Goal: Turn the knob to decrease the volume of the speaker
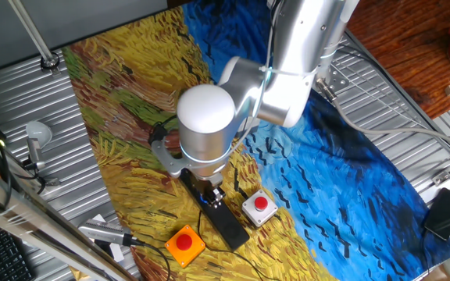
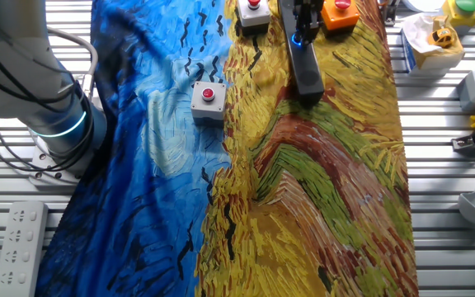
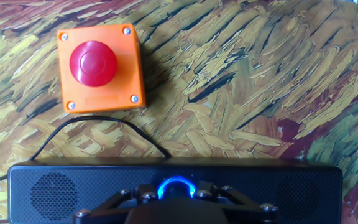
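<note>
The speaker [image 3: 55, 186] is a long black bar lying on the painted cloth; it also shows in one fixed view [image 1: 231, 226] and the other fixed view [image 2: 307, 74]. The knob [image 3: 176, 184] glows blue near its middle, with only the far arc of the ring showing. My gripper [image 3: 176, 195] sits right over the knob, with a finger close against each side of it, shut on it. In the fixed views the gripper [image 1: 212, 195] [image 2: 303, 23] stands upright on the speaker and hides most of the knob, leaving a blue glow [image 2: 295, 39].
An orange box with a red push button [image 3: 100, 68] [image 1: 185, 244] lies just beyond the speaker, with a thin black cable [image 3: 92, 126] between them. A white button box [image 1: 259, 207] stands on the speaker's other side. A grey button box [image 2: 209, 101] sits on the blue cloth.
</note>
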Robot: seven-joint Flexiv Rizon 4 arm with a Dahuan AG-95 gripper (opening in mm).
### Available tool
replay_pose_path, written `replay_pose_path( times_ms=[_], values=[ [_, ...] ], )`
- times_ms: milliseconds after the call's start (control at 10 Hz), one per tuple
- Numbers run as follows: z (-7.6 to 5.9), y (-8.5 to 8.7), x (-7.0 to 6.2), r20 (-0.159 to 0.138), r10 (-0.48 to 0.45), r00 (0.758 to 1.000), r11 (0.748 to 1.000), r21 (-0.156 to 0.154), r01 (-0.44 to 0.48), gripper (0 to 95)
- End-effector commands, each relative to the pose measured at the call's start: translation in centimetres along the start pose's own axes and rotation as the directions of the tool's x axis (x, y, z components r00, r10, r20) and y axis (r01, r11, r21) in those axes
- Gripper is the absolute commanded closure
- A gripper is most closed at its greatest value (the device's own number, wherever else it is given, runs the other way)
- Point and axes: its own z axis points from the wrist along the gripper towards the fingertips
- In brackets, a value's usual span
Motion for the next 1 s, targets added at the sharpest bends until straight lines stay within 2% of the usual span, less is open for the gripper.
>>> replay_pose_path(
  times_ms=[100, 500, 600, 800, 900, 1000],
  values=[
    [-0.03, -0.04, 0.01, 0.002, -0.005, 1.0, 1.0, -0.002, 0.005, 57.0],
    [0.09, 0.0, 0.25, 0.003, -0.008, 1.0, 1.0, -0.002, 0.008, 57.0],
    [0.16, 0.01, 0.34, 0.002, -0.008, 1.0, 1.0, -0.001, 0.008, 76.0],
    [0.24, -0.01, 0.35, 0.002, -0.005, 1.0, 1.0, 0.0, 0.005, 76.0],
    [0.29, -0.04, 0.37, 0.002, -0.006, 1.0, 1.0, 0.0, 0.006, 95.0],
    [0.27, -0.07, 0.38, 0.002, -0.013, 1.0, 1.0, -0.004, 0.013, 95.0]
  ],
)
